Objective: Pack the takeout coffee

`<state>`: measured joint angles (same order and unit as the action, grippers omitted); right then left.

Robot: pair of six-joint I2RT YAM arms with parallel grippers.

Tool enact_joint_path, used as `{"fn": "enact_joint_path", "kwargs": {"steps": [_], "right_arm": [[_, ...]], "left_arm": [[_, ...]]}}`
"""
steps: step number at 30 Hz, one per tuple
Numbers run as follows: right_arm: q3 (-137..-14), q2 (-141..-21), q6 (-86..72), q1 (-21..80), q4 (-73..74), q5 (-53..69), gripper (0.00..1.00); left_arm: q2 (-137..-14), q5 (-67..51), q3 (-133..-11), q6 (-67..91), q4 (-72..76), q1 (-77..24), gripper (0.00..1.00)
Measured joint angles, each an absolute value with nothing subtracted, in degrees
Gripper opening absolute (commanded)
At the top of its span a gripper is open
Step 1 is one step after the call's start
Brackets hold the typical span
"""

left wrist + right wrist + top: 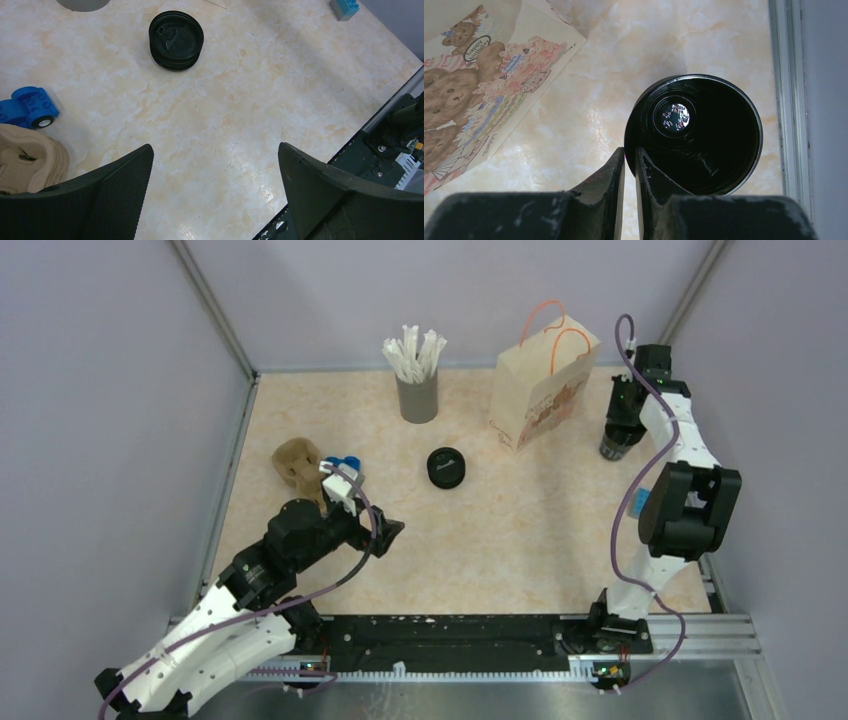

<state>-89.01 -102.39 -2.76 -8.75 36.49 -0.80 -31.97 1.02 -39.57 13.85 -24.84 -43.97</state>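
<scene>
We see the cup (696, 150) standing upright at the far right of the table (500, 540), just right of the bag (540, 390) and close to the right rail. Our right gripper (629, 175) sits above it, fingers nearly together, pinching the cup's wall: one inside the rim, one outside. Our left gripper (215, 165) hovers over the near left, fingers wide apart, holding nothing, with the lid (176, 40) beyond it.
</scene>
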Motion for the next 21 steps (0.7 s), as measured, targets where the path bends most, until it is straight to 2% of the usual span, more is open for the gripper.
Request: {"fn": "enact_joint_path", "kwargs": {"steps": [15, 21], "right_arm": [[-90.83, -102.39, -1.48, -6.46, 36.71, -4.19, 0.01], [-92.75, -102.39, -1.02, -5.61, 36.97, -7.14, 0.01]], "left_arm": [[-31.62, 1.1, -39.55, 13.85, -24.84, -43.97, 0.99], [-31.48, 1.1, -39.55, 13.87, -24.84, -43.99, 0.99]]}}
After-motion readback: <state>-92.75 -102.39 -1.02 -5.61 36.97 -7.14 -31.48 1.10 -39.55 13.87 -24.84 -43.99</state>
